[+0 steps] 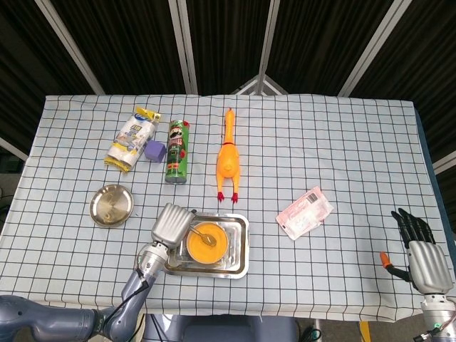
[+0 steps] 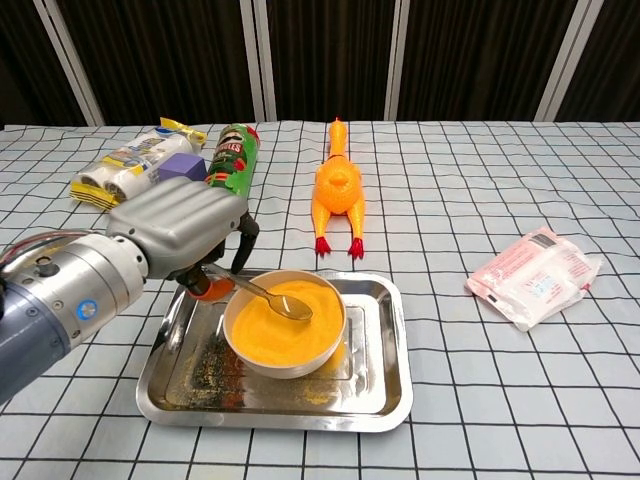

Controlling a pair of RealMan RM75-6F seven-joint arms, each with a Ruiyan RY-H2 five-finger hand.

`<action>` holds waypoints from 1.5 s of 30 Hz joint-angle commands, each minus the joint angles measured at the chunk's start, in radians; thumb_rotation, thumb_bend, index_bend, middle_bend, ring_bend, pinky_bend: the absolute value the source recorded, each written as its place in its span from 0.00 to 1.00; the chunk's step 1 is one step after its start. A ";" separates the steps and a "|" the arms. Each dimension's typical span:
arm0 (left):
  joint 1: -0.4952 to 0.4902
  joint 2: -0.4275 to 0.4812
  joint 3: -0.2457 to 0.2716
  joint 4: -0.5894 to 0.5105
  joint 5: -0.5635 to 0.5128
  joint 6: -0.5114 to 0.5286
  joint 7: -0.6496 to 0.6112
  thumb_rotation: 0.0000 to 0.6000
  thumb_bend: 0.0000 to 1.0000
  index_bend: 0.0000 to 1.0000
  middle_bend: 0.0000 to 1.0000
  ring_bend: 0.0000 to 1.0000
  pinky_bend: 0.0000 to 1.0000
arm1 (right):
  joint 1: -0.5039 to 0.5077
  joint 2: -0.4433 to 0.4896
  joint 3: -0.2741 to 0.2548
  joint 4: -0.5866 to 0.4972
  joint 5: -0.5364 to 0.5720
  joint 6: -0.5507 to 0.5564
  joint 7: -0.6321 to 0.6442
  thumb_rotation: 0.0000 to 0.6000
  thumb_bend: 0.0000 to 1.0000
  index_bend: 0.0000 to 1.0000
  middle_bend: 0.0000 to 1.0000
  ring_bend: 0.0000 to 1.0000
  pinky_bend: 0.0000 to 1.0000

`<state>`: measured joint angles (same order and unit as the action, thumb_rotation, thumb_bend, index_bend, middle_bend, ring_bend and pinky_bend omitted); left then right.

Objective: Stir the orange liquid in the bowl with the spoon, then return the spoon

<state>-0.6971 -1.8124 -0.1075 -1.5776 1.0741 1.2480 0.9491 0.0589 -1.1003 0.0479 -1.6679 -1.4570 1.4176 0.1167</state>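
Left hand (image 1: 169,226) holds spoon (image 1: 201,236), tip in orange-filled bowl (image 1: 206,245) on metal tray (image 1: 241,249). Right hand (image 1: 420,253) idle at table's right edge, fingers apart, well away.

The bowl (image 2: 284,326) sits in the tray (image 2: 377,385) at the table's 6 o'clock edge, spoon (image 2: 265,294) in it. At 12 lies the toy chicken (image 1: 227,158), at 3 the packet (image 1: 304,212), at 9 (well apart) a round dish (image 1: 111,205).

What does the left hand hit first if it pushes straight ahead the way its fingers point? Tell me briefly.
Most likely the green can. The left hand sits at the tray's left edge holding the spoon, aimed ahead toward the green can. Depth is uncertain; it might pass just over the can.
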 commanded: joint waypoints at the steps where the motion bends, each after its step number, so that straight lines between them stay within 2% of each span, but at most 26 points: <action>1: 0.001 0.002 -0.001 -0.002 0.001 0.001 0.000 1.00 0.51 0.60 1.00 0.99 0.97 | 0.000 0.000 0.000 0.000 0.000 0.000 0.000 1.00 0.40 0.00 0.00 0.00 0.00; 10: 0.003 0.026 -0.008 -0.028 0.012 0.010 0.006 1.00 0.53 0.64 1.00 0.99 0.97 | 0.000 0.000 0.000 0.001 0.000 0.001 0.000 1.00 0.40 0.00 0.00 0.00 0.00; 17: 0.000 0.050 -0.010 -0.067 0.024 0.014 0.019 1.00 0.65 0.76 1.00 0.99 0.97 | 0.000 -0.001 0.000 0.000 -0.001 0.002 -0.001 1.00 0.40 0.00 0.00 0.00 0.00; 21: -0.002 0.079 -0.007 -0.116 0.002 0.004 0.049 1.00 0.69 0.79 1.00 0.99 0.97 | -0.001 0.000 0.001 0.000 0.000 0.002 0.001 1.00 0.41 0.00 0.00 0.00 0.00; 29: -0.027 0.171 -0.028 -0.280 -0.174 -0.007 0.197 1.00 0.70 0.82 1.00 1.00 0.97 | 0.000 0.000 0.001 0.001 0.000 0.002 0.003 1.00 0.40 0.00 0.00 0.00 0.00; 36: -0.065 0.232 -0.042 -0.379 -0.336 0.003 0.302 1.00 0.71 0.83 1.00 1.00 0.97 | 0.000 0.000 0.000 0.000 -0.002 0.002 0.000 1.00 0.41 0.00 0.00 0.00 0.00; 45: -0.164 0.215 -0.102 -0.438 -0.608 0.064 0.391 1.00 0.71 0.83 1.00 1.00 0.97 | 0.000 0.000 0.002 0.000 0.000 0.002 0.002 1.00 0.40 0.00 0.00 0.00 0.00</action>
<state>-0.8244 -1.5901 -0.1880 -1.9950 0.5204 1.2863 1.3099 0.0589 -1.1007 0.0495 -1.6685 -1.4568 1.4196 0.1184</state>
